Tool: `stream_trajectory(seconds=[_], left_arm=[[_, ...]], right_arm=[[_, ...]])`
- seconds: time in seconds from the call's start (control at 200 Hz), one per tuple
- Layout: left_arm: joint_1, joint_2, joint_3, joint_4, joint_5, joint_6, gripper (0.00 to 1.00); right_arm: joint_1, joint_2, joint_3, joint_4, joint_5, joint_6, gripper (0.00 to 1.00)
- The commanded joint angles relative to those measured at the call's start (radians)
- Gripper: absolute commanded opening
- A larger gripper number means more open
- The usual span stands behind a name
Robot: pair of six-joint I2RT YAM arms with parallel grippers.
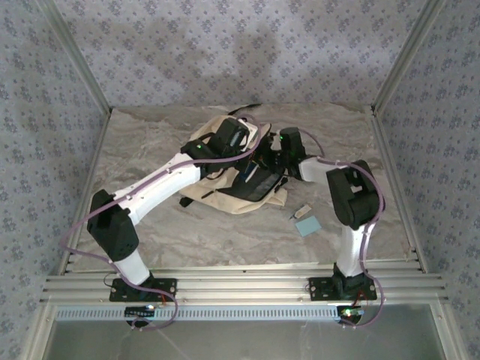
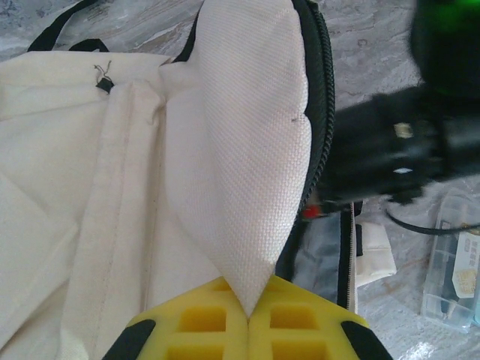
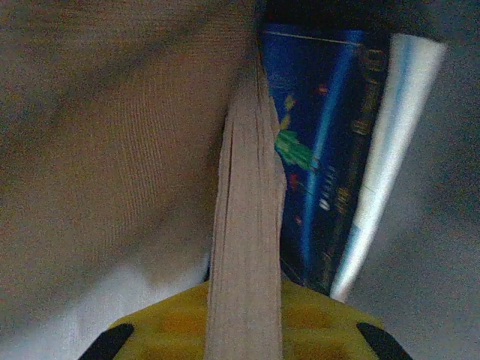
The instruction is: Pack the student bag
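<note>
Left hand (image 2: 248,315), lower centre, is pinched shut on a bag (image 2: 90,187) fold; right hand (image 3: 244,319) clamps a book's edge beside another book (image 3: 315,135). The left hand's pull would hold the mouth wide.

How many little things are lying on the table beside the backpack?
2. A light-blue flat piece lies right of the backpack, and a small beige piece sits just beyond it. More may be hidden under the backpack.

**Where everything lies**

The cream soft fabric student bag (image 1: 214,196) lies in the middle of the tabletop (image 1: 150,232). My left pincer (image 2: 247,313) pinches its fabric; my right pincer (image 3: 244,319) holds a book. A small pale blue flat pad (image 1: 307,226) lies to its right, nearer me.
</note>
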Motion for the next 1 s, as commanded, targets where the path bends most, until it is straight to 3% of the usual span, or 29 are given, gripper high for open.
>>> stream_trajectory(seconds=[0.0, 0.3, 0.405, 0.49, 0.8, 0.835, 0.919, 0.994], left_arm=[[-0.006, -0.057, 0.005, 0.062, 0.023, 0.017, 0.0], [-0.006, -0.061, -0.005, 0.086, 0.024, 0.008, 0.0], [-0.004, -0.049, -0.005, 0.092, -0.002, -0.012, 0.01], [0.006, -0.032, -0.002, 0.097, -0.027, -0.039, 0.02], [0.047, 0.044, 0.004, 0.155, -0.022, -0.145, 0.06], [0.047, 0.051, 0.009, 0.16, -0.011, -0.15, 0.11], [0.047, 0.067, 0.03, 0.152, 0.014, -0.164, 0.53], [0.047, 0.065, 0.038, 0.141, 0.017, -0.182, 0.74]], right_arm=[[0.025, 0.057, 0.127, -0.014, -0.101, -0.057, 0.0], [0.039, 0.235, 0.289, -0.079, -0.096, -0.056, 0.0], [0.027, 0.209, 0.276, -0.099, -0.076, -0.07, 0.29], [0.006, 0.141, 0.22, -0.135, -0.039, -0.101, 0.42], [-0.085, -0.22, -0.021, -0.42, 0.126, -0.313, 0.59], [-0.09, -0.258, -0.036, -0.465, 0.151, -0.339, 0.59], [-0.092, -0.357, -0.061, -0.567, 0.215, -0.403, 0.59], [-0.078, -0.435, -0.087, -0.625, 0.259, -0.424, 0.59]])
